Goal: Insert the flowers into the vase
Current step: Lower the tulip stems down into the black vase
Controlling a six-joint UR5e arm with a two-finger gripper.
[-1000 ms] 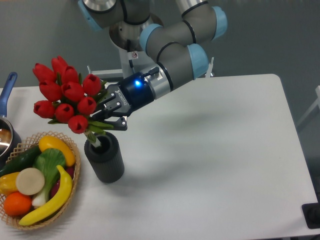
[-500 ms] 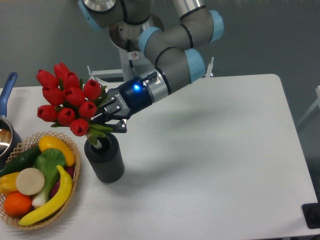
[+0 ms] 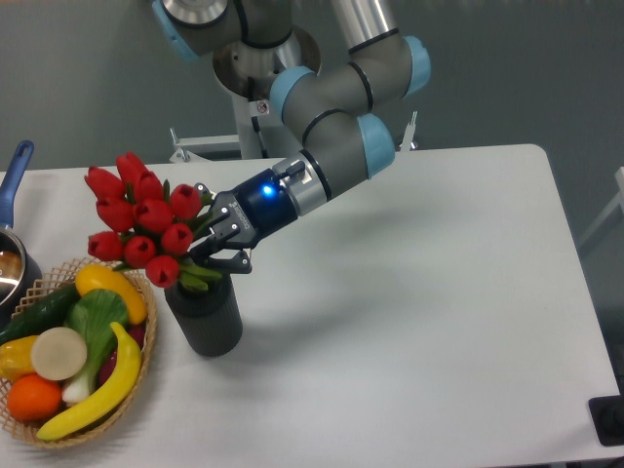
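With the gripper (image 3: 216,242) pinching the stems of the flowers (image 3: 142,226) just above the vase (image 3: 204,314), whose mouth they hide, the bunch should be tipped upright and lowered straight, leaves clear of the rim, then released.

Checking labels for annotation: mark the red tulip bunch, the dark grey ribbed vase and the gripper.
Red tulip bunch (image 3: 139,226): fixed camera, central bud.
Dark grey ribbed vase (image 3: 208,322): fixed camera, side wall.
Gripper (image 3: 209,257): fixed camera, between fingertips.
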